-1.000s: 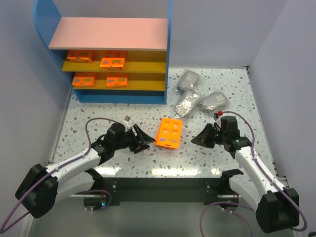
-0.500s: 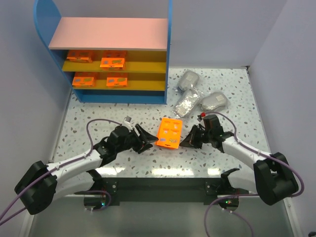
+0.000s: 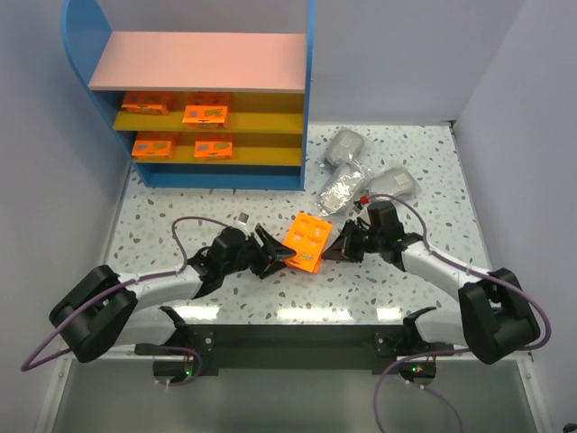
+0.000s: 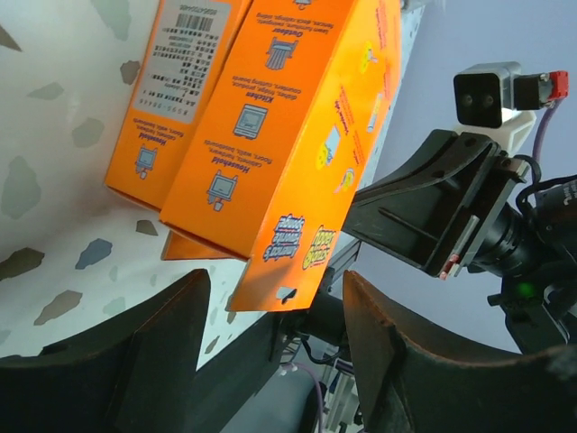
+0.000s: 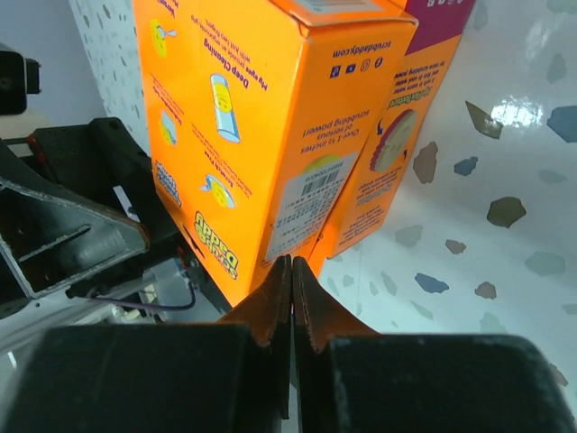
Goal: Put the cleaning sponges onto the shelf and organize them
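Two orange sponge packs (image 3: 307, 241) lie stacked on the table between my grippers, the upper one (image 4: 288, 135) askew over the lower one (image 4: 167, 99). My left gripper (image 3: 275, 258) is open at their left edge, and the hang tab of the upper pack reaches between its fingers (image 4: 397, 361). My right gripper (image 3: 334, 249) is shut with nothing in it, its tips (image 5: 291, 268) against the packs' right edge (image 5: 243, 135). Several orange packs (image 3: 206, 113) sit on the two yellow boards of the blue shelf (image 3: 309, 99). Three grey bagged bundles (image 3: 340, 188) lie right of it.
The shelf's pink top board (image 3: 198, 61) is bare. The grey bundles (image 3: 389, 185) lie just behind my right arm (image 3: 424, 262). A white wall (image 3: 505, 135) bounds the table on the right.
My right gripper has closed and swung left up to the packs' right edge. My left gripper has slid right to their left edge. The packs shifted slightly and the top one tipped.
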`<state>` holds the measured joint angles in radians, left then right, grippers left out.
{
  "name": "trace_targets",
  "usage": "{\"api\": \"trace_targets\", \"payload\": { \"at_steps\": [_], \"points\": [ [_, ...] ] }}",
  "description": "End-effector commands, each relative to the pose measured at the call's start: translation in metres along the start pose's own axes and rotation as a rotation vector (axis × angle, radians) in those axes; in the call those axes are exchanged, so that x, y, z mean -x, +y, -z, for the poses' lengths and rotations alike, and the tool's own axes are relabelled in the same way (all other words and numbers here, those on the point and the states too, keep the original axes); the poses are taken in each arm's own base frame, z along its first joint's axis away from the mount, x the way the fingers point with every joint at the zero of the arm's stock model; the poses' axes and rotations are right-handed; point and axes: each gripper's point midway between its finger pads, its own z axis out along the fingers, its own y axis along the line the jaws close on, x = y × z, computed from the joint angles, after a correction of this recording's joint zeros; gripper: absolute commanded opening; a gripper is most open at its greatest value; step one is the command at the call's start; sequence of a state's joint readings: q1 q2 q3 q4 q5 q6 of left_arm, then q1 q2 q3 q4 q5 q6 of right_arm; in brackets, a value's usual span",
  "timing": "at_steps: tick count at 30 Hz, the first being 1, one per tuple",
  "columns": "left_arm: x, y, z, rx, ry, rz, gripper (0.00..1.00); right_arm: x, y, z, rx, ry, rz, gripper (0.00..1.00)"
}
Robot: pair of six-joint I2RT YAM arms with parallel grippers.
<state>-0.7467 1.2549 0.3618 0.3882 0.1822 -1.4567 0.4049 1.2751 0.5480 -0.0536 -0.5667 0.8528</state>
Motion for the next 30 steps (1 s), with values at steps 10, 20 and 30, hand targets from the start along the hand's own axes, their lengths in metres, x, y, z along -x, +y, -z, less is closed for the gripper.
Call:
{"api": "trace_targets", "payload": {
  "at_steps": [10,20,30],
  "points": [
    [0.011,-0.018,-0.013,-0.092,0.0,-0.02,0.31,-0.024,-0.01,0.047,-0.107,-0.029,0.064,0.1],
    [0.025,-0.036,0.012,-0.174,-0.108,0.015,0.0,-0.03,0.01,0.086,-0.092,-0.104,0.085,0.12],
    [0.098,-0.074,0.089,-0.275,-0.382,0.045,0.0,-0.029,0.016,0.094,-0.098,-0.111,0.101,0.09]
  ]
}}
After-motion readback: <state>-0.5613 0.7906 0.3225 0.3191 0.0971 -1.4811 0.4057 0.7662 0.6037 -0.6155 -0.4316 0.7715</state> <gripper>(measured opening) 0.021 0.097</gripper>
